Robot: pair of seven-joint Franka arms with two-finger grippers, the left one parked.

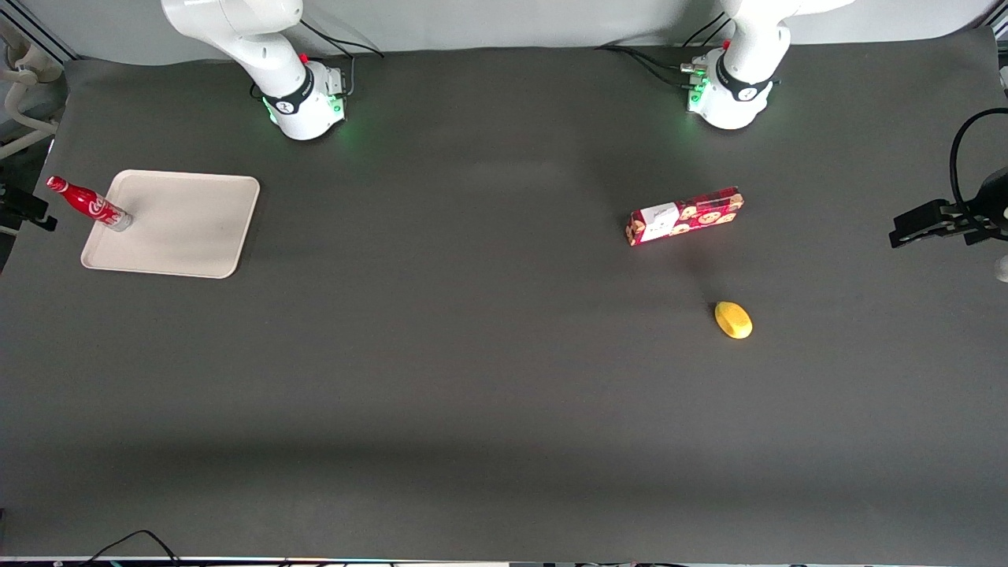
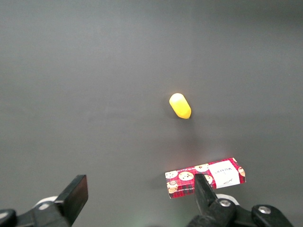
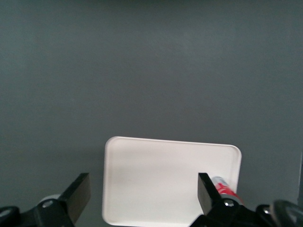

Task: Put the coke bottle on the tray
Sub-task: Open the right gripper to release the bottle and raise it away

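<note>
Front view: bottle (image 1: pixel 88 204) on its side, partly on tray (image 1: pixel 189 228), at the tray edge nearest the claw (image 1: pixel 31 213); box (image 1: pixel 683 216) and 1 yellow item (image 1: pixel 733 320) lie well away, toward the parked arm's end. Right wrist view: claw (image 3: pixel 142 189) released, fingers (image 3: pixel 78 191) spread above tray (image 3: pixel 161 175), bottle (image 3: pixel 226 190) just beside 1 finger.

Bench (image 1: pixel 472 354): dark grey mat surface. Directly on it: beige tray (image 1: pixel 189 228), toward the working arm's end; red cookie box (image 1: pixel 684 216) and yellow lemon-like fruit (image 1: pixel 733 320), toward the parked arm's end.
</note>
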